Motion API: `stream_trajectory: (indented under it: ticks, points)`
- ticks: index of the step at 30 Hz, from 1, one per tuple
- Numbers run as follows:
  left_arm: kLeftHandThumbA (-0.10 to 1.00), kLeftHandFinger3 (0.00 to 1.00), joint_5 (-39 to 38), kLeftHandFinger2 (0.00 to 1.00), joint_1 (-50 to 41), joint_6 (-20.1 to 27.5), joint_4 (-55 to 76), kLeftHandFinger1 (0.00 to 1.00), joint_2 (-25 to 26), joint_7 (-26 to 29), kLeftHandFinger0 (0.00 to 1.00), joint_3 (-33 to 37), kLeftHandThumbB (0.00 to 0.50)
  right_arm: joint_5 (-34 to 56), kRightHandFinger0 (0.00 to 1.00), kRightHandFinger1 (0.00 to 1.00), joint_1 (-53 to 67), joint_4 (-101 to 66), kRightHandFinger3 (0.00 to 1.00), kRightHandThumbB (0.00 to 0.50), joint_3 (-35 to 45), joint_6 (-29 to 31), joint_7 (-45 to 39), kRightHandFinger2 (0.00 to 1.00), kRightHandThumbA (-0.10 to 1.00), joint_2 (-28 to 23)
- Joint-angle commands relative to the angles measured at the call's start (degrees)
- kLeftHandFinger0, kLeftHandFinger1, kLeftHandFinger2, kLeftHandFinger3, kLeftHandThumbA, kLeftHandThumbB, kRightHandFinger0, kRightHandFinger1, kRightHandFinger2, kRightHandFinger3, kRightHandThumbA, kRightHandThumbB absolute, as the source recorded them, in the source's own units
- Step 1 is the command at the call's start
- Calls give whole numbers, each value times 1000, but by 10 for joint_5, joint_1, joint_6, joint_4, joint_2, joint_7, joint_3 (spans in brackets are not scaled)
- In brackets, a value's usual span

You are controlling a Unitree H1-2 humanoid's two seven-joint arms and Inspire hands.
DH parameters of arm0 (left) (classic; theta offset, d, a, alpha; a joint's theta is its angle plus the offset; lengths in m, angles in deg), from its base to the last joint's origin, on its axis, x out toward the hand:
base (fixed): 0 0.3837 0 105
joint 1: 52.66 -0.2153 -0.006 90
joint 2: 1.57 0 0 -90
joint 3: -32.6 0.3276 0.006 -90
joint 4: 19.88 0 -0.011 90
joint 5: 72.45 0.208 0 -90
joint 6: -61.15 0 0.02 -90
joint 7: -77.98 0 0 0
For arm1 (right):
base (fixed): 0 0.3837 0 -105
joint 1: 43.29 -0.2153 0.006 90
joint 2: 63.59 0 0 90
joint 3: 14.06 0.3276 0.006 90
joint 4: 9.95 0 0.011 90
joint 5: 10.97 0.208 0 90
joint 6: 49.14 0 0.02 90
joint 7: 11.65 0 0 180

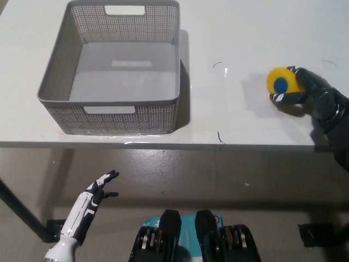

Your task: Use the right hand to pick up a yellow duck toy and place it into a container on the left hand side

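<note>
The yellow duck toy (280,83), round with a blue spot, is at the right of the white table (240,125). My black right hand (305,90) is shut on the duck, fingers wrapped around its right side and underside; whether the duck still touches the table cannot be told. The grey mesh basket (112,112) stands at the left of the table with nothing inside. My white left hand (92,202) hangs below the table's front edge at the lower left, fingers spread and holding nothing.
Bare tabletop lies between the basket and the duck, marked by a few small dark scratches (219,136). The table's front edge (174,145) runs across the middle, with grey floor below it.
</note>
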Motion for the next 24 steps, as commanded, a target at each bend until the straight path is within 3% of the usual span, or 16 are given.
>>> stream_trajectory:
  ticks: [1, 2, 4, 10, 17, 19, 24]
  points:
    - [1000, 1000, -2, 1000, 13, 14, 8, 1000, 10, -2, 765, -7, 500, 21, 67, 504, -20, 1, 839, 157, 16, 33, 73, 856, -100, 7]
    - [1000, 1000, -3, 1000, 16, 14, 7, 1000, 11, -2, 744, -8, 500, 22, 94, 577, -23, 2, 894, 116, 18, 36, 77, 885, -100, 7]
    - [1000, 1000, -3, 1000, 17, 11, 7, 995, 11, -2, 732, -8, 500, 25, 144, 650, -24, 1, 989, 114, 22, 39, 83, 963, -100, 5]
    - [1000, 1000, -8, 1000, 16, 14, 4, 949, 9, -3, 670, -9, 500, 30, 181, 679, -25, 3, 1000, 119, 23, 45, 94, 1000, -100, 6]
    - [1000, 1000, -5, 997, 22, 13, 2, 923, 10, 0, 646, -10, 500, 35, 107, 568, -38, -2, 947, 144, 29, 71, 126, 922, -100, 3]
    - [1000, 1000, -12, 993, 23, 13, -1, 914, 10, -3, 632, -11, 500, 36, 64, 541, -48, -6, 977, 132, 32, 75, 137, 901, -100, 4]
    - [1000, 1000, -8, 983, 23, 16, -5, 891, 9, -2, 613, -10, 500, 39, 4, 473, -81, -24, 937, 116, 38, 117, 165, 822, -100, 2]
